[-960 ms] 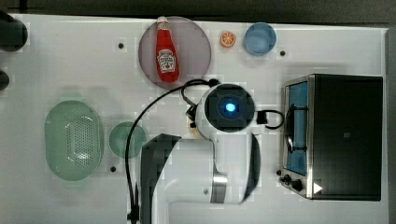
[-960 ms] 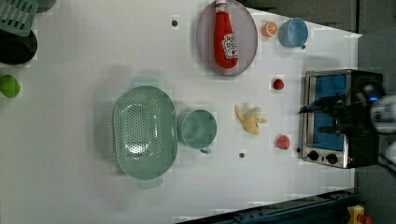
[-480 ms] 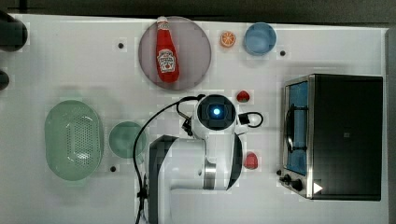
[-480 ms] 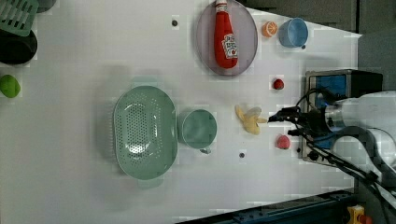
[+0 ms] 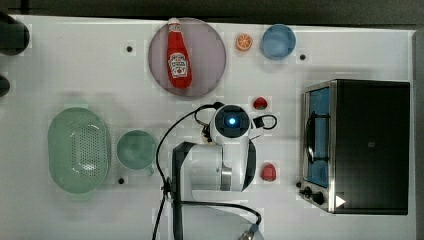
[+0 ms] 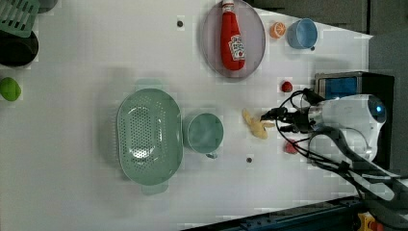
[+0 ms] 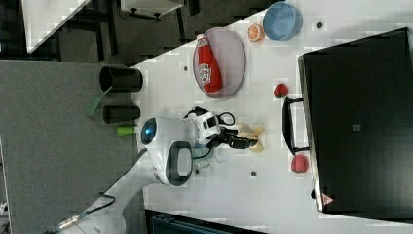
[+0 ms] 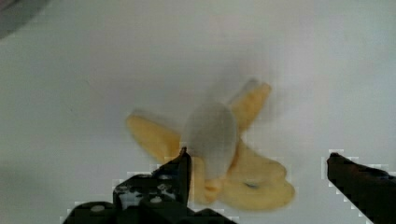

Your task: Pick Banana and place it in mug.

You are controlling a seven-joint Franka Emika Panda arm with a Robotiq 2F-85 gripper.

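The half-peeled banana point(image 6: 255, 124) lies on the white surface point(image 6: 72, 183), its yellow peel splayed out around the pale flesh, with nothing gripping it. In the left view it sits just beside the mug point(image 6: 204, 133), on the left view's right of it, with a strip of bare surface between the two. The gripper point(image 6: 272, 120) is at the banana with its jaws spread wide and released; in the wrist view the banana point(image 8: 219, 154) lies between the two dark fingertips point(image 8: 180, 175), one tip close against the peel, the other well off to the side. The mug is a small teal-green cup, standing upright, and touches or nearly touches the larger pale-green perforated colander point(image 6: 146, 137) on its other side. In the top view the arm's white body point(image 5: 227, 150) covers the banana, with the mug point(image 5: 136, 150) on the top view's left of it. A ketchup bottle point(image 6: 233, 36) lies on a grey plate point(image 6: 255, 48), and a toaster oven point(image 5: 367, 145) stands near the surface's edge on the top view's right.
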